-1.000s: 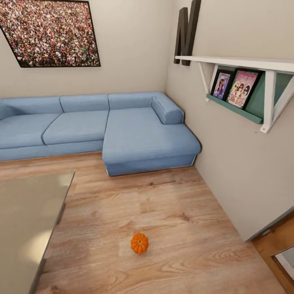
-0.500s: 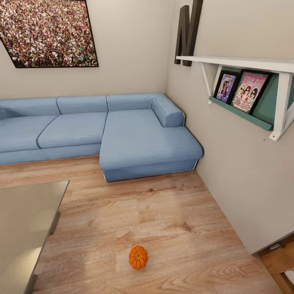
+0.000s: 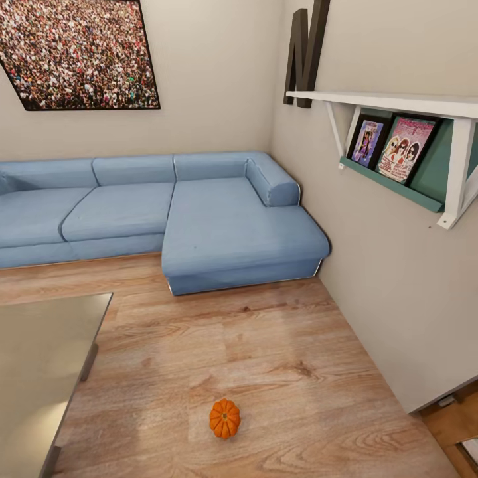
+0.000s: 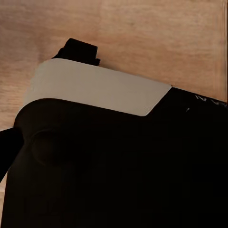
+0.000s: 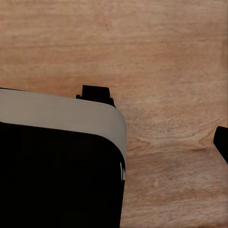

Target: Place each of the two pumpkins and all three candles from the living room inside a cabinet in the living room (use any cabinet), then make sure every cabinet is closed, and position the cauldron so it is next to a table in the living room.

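Head view: one pumpkin [image 3: 225, 417] sits alone on the wood floor [image 3: 279, 352], low in the picture, well apart from the blue sofa [image 3: 219, 219] and clear of the glass-topped table [image 3: 40, 358] on the robot's left side. No claw shows here, so there's no placing the pumpkin relative to a claw; it's just ahead of the robot and slightly left of centre. Crowd photo [image 3: 76, 53] on the far wall, white shelf [image 3: 398, 106] w/ framed pics on the right-hand wall.

Left wrist view: dark robot body w/ a pale grey band [image 4: 95, 88] across it, wood floor [image 4: 142, 33] beyond. A small dark tab sticks up past the band; can't tell if it's a finger, so the left claw's state: cannot tell.

Right wrist view: same story, dark body w/ grey band [image 5: 57, 111], floor [image 5: 156, 57] beyond, a dark bit at the picture's edge. Right claw spread or pressed together: cannot tell. Nothing visibly pinched.

Progress, judging by this: the pumpkin is not yet picked up, let alone in a cabinet. As far as these pics go, nothing can be counted done. Probably approach phase, w/ most of the job left.
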